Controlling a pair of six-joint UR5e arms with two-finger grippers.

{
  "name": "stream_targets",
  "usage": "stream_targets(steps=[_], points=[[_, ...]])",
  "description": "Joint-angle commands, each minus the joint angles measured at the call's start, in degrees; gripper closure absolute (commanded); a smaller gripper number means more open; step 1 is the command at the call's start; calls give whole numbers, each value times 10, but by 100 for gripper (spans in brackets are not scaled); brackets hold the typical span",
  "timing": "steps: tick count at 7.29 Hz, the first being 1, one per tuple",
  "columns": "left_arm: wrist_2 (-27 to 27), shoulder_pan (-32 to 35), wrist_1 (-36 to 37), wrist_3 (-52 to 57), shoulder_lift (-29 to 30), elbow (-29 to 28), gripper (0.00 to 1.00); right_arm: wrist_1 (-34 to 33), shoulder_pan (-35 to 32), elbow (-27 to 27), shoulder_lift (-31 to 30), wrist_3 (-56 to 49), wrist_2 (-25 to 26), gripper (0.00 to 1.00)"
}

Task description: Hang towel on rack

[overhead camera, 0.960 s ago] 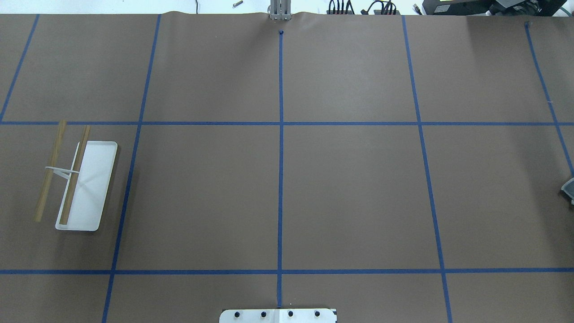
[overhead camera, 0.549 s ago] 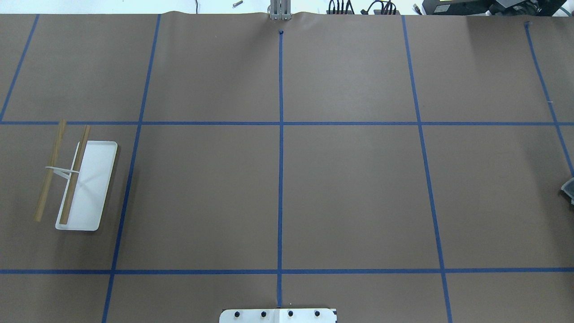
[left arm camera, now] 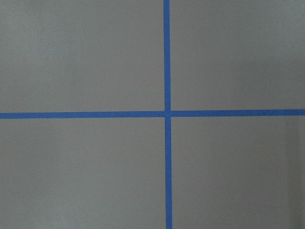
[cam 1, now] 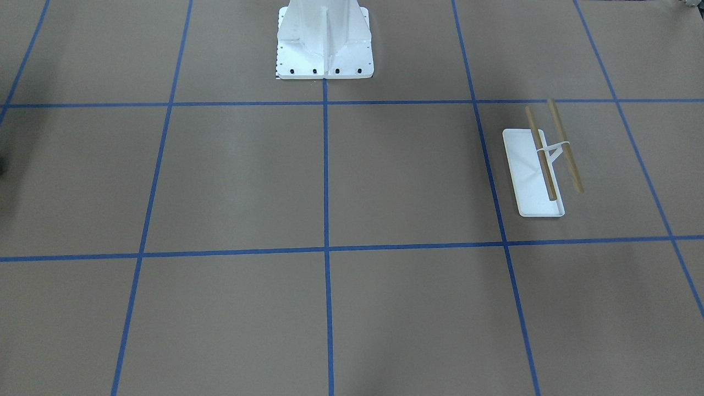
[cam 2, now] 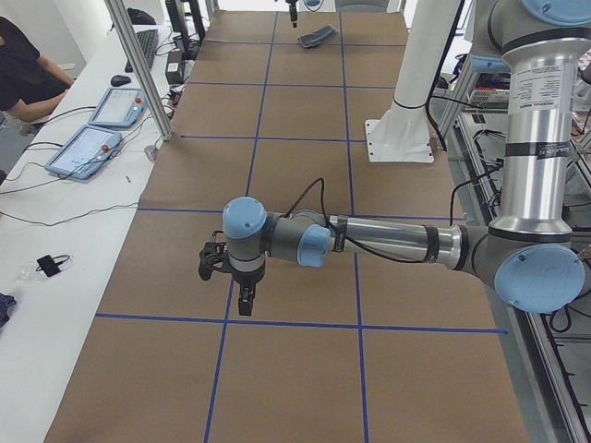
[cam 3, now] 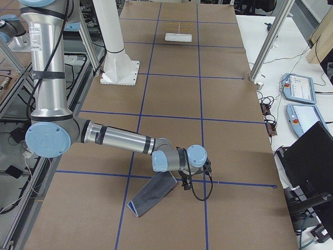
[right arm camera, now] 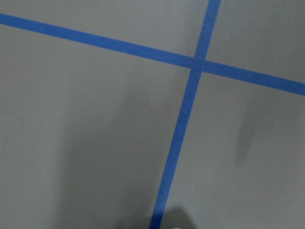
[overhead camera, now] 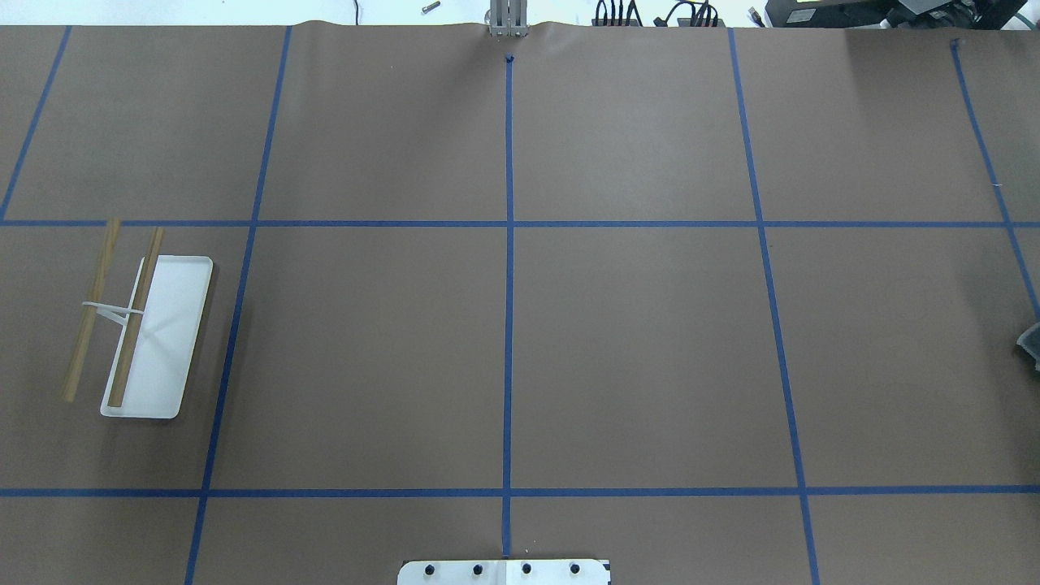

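Towel (cam 3: 153, 195), dark grey rectangular cloth, was judged light and limp, best pinched at a corner; whether the right gripper (cam 3: 185, 183) was closed could not be told.

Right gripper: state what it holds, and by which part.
It holds nothing. The towel lies flat on the table, one end just below the right gripper; whether the jaws are closed cannot be told.

Grey, blue-edged towel (cam 3: 153, 194) aslant, far on robot's right; white-based two-rod rack (overhead camera: 171, 341) upright, far left.
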State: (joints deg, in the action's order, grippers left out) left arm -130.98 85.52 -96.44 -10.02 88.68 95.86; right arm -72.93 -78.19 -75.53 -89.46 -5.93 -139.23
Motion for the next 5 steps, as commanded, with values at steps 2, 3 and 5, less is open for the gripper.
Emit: stream_targets(steps=[2,3,5], points=[[-1,0,0,0,3,-1,1,2,37,3,-2,-19,14,0],[-1,0,-1,0,4,-1,1,2,37,6,-6,-20,15,0],[-1,0,-1,-1,5,-1,1,2,37,8,-18,-34,33,0]])
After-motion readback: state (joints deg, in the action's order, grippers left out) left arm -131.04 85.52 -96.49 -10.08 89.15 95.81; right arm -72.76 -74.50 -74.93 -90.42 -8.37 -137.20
